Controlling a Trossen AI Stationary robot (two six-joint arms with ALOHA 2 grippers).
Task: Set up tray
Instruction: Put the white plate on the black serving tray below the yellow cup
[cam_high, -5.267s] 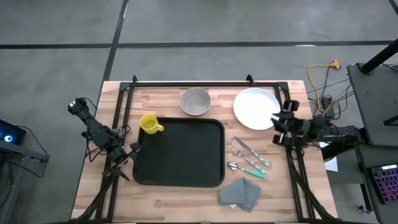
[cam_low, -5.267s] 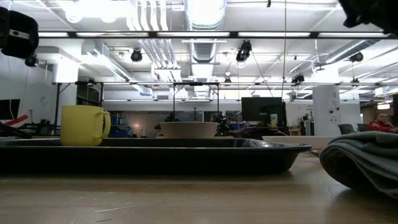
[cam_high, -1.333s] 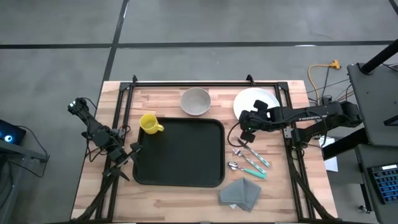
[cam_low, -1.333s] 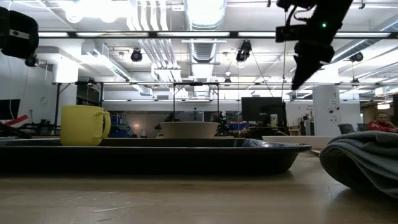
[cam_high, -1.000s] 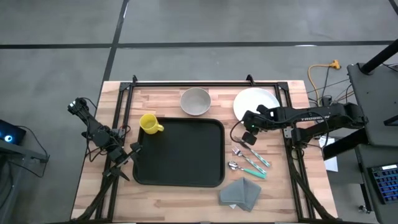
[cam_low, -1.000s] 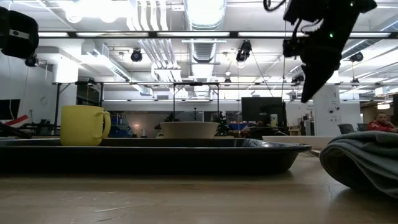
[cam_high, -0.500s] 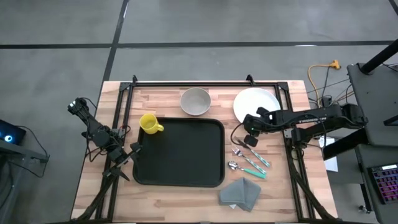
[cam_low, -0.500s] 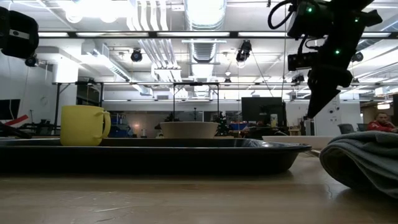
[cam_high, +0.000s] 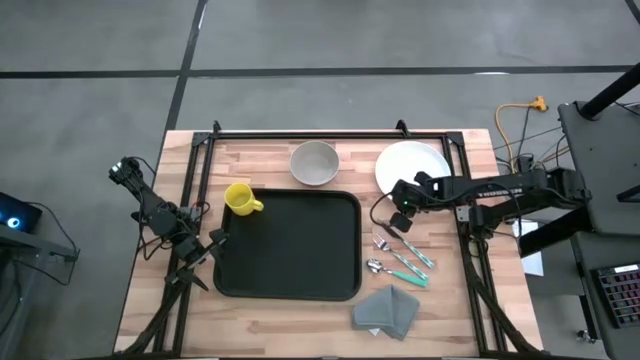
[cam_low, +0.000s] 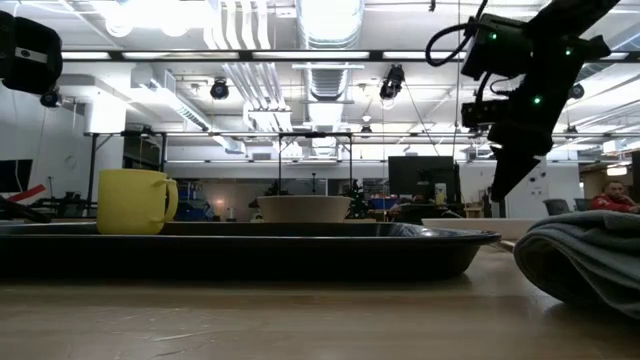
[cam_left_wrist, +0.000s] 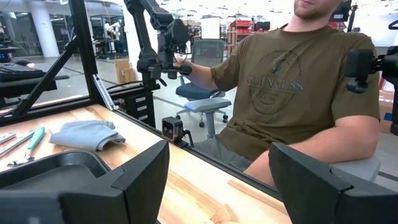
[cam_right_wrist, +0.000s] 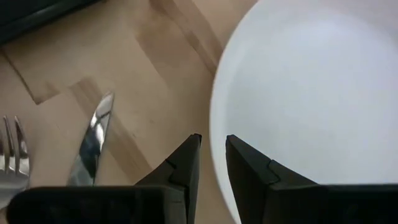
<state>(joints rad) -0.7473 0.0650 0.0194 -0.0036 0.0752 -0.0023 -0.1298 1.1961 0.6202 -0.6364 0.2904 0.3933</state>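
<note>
The black tray (cam_high: 290, 245) lies flat in the middle of the table, with a yellow mug on its far-left corner. A white plate (cam_high: 412, 172) rests on the wood at the far right. My right gripper (cam_high: 398, 216) hangs above the plate's near-left rim (cam_right_wrist: 221, 124), pointing steeply down, its fingers (cam_right_wrist: 186, 163) a narrow gap apart and holding nothing. In the low view it (cam_low: 497, 192) is well above the table. My left gripper (cam_high: 205, 250) waits part open at the table's left edge, beside the tray.
A grey bowl (cam_high: 314, 163) stands just beyond the tray's far edge. A knife, fork and spoon (cam_high: 400, 255) lie right of the tray, with a grey folded napkin (cam_high: 388, 310) nearer. A person (cam_left_wrist: 298, 81) sits beyond the table's near edge.
My right gripper has come down toward the table at the plate's near-left rim, now pointing steeply down with the same narrow gap between its fingers. Nothing on the table has moved.
</note>
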